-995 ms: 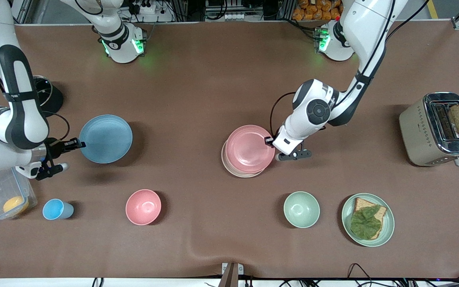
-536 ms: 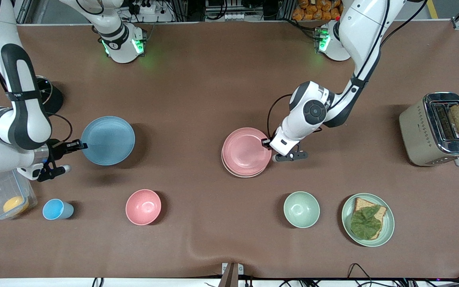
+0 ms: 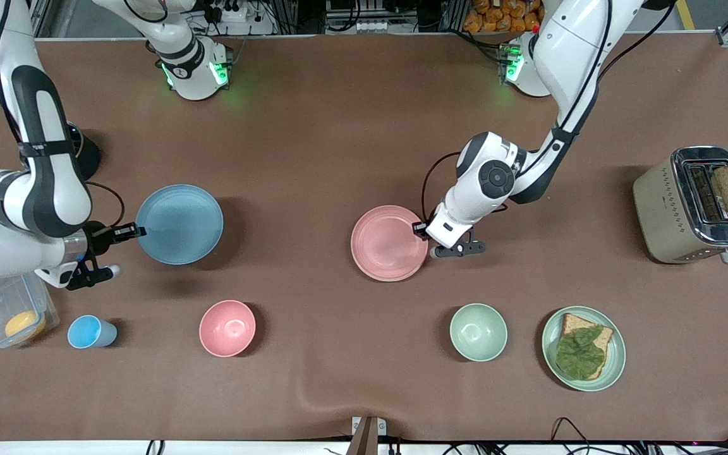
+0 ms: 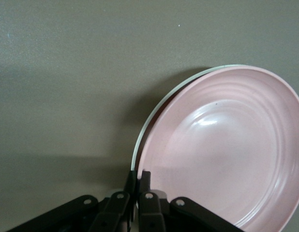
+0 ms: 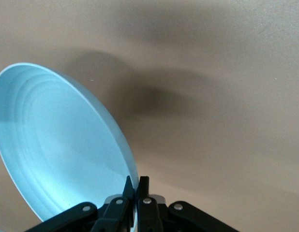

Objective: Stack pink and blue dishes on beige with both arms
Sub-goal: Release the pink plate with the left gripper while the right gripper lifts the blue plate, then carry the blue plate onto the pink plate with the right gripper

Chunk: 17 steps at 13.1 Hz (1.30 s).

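The pale pink plate [image 3: 389, 242] lies on the beige plate near the table's middle and covers it almost wholly. Only a thin pale arc of the beige plate's rim [image 4: 140, 138] shows, in the left wrist view, beside the pink plate [image 4: 227, 154]. My left gripper [image 3: 423, 229] [image 4: 139, 176] is shut on the pink plate's rim, at the side toward the left arm's end. The light blue plate [image 3: 179, 224] [image 5: 57, 145] hangs above the table near the right arm's end, casting a shadow. My right gripper [image 3: 138, 231] [image 5: 136, 182] is shut on its rim.
Along the edge nearest the front camera stand a clear box with an orange thing [image 3: 7, 309], a small blue cup [image 3: 89, 332], a deep pink bowl [image 3: 227, 327], a green bowl [image 3: 478, 332] and a green plate with bread and leaf [image 3: 584, 347]. A toaster [image 3: 696, 203] stands at the left arm's end.
The left gripper has lowered the pink plate onto the beige one, which now hardly shows. The right gripper has carried the blue plate a little toward the table's middle.
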Motion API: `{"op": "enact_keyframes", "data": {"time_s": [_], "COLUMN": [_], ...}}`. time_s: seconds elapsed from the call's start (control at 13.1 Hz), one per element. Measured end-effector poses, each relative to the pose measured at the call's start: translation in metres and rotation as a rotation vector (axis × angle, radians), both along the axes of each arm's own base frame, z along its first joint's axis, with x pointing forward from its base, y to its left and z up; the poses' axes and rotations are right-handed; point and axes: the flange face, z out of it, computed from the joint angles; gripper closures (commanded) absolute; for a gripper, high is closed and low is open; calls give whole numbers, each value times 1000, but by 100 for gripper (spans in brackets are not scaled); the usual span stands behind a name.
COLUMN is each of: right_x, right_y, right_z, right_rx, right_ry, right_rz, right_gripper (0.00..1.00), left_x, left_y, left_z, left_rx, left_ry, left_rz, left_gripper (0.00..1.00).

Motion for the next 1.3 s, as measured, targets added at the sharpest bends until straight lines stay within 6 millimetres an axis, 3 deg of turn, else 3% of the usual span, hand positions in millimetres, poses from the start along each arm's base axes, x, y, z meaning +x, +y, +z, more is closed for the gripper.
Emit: {"op": "enact_keyframes", "data": {"time_s": [0.08, 0.23, 0.38, 0.46, 0.61, 0.84, 0.99, 1.15, 1.3], "right_x": [0, 0, 1, 1, 4, 5, 5, 4, 6], "right_y": [0, 1, 3, 7, 31, 101, 151, 185, 218], "right_z": [0, 0, 1, 1, 4, 5, 1, -12, -26], "right_rx": [0, 0, -4, -2, 12, -16, 10, 65, 108], "right_ry": [0, 0, 2, 3, 12, 40, 63, 89, 100], "right_rz": [0, 1, -7, -15, -56, -98, -129, -140, -149], "right_gripper": [100, 100, 100, 100, 100, 100, 100, 100, 100], "left_x": [0, 4, 14, 21, 36, 60, 55, 53, 58], "left_y": [0, -1, -3, -3, 13, 97, 155, 203, 240], "left_z": [1, 5, 22, 39, 91, 209, 287, 336, 357], "left_rx": [-1, -7, -22, -26, -18, 32, 94, 178, 216], "left_ry": [-2, -13, -40, -55, -77, -57, 13, 18, -12], "left_rz": [0, 3, 16, 19, 34, 120, 134, 79, -5], "left_gripper": [0, 0, 0, 0, 0, 0, 0, 0, 0]}}
